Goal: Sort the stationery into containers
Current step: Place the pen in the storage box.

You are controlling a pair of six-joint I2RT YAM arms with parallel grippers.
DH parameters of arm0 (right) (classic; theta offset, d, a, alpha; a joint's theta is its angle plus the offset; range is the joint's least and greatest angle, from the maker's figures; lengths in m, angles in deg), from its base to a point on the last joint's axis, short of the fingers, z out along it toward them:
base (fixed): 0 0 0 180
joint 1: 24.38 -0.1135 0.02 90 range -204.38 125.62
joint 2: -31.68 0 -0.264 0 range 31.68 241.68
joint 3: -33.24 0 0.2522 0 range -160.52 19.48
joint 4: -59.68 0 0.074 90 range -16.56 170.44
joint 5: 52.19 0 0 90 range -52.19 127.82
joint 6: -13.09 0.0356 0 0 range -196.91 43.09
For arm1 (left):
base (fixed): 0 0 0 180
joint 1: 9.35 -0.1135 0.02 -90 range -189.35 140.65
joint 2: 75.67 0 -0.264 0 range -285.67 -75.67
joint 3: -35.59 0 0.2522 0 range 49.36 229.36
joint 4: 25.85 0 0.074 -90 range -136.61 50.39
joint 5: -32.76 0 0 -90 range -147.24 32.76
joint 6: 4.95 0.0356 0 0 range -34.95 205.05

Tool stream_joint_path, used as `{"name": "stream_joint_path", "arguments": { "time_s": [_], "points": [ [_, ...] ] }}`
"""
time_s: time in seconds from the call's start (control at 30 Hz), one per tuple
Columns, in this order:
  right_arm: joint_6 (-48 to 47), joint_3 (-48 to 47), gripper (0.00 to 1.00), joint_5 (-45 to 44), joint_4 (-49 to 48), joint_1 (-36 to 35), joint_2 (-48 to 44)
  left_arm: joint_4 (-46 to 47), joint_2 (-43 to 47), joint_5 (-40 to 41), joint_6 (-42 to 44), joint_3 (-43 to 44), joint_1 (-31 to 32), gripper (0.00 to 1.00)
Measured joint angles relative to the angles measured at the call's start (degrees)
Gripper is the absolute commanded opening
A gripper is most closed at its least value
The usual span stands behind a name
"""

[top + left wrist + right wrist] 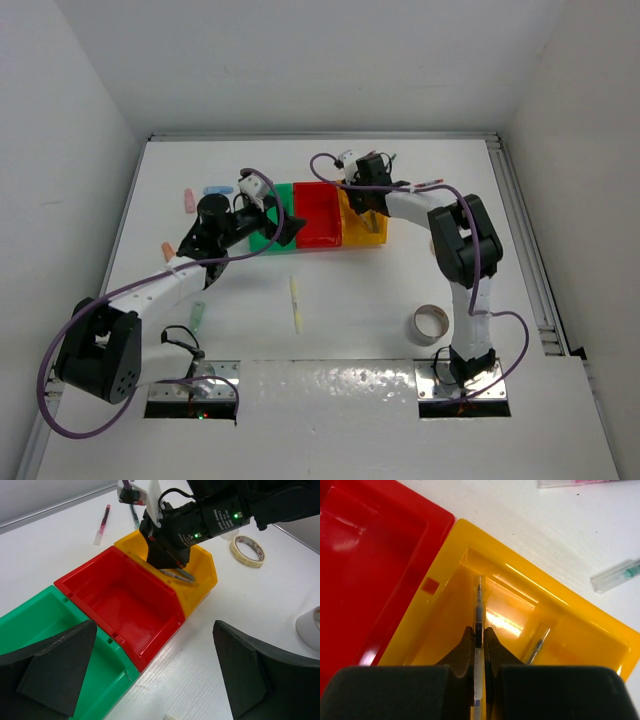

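1. The right gripper sits at the bottom centre of its wrist view, pinched shut on a thin clear pen.
2. The pen points up the frame, over the inside of the yellow bin, where another thin pen lies toward the right.
3. The red bin adjoins the yellow one on the left.
4. The left gripper gapes wide and holds nothing. It hangs over the green bin and the red one.
5. In the top view, a tape roll lies on the table at lower right and a pale yellow pen at centre.
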Motion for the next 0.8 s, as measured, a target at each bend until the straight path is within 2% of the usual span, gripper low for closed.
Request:
{"name": "stream_joint_path", "arguments": {
  "time_s": [0.37,0.53,0.63,0.7,0.8],
  "points": [
    [-0.4,-5.0,0.00,-0.8,2.6,0.0,4.7,0.0,-0.1,0.5,0.0,0.0,0.0,1.00],
    [-1.0,-6.4,0.20,-1.0,3.4,-0.1,5.0,0.0,-0.1,0.7,0.0,0.0,0.0,1.00],
    [-1.3,-6.6,0.25,-1.1,3.5,-0.2,5.0,0.0,-0.1,0.8,0.0,0.0,0.0,1.00],
    [-1.5,-6.6,0.34,-1.2,4.0,-0.4,5.0,0.0,-0.1,0.9,0.0,0.0,0.0,1.00],
    [-1.6,-6.6,0.37,-1.3,5.1,-0.6,4.5,0.0,-0.1,0.9,0.0,0.0,0.0,1.00]
  ]
}}
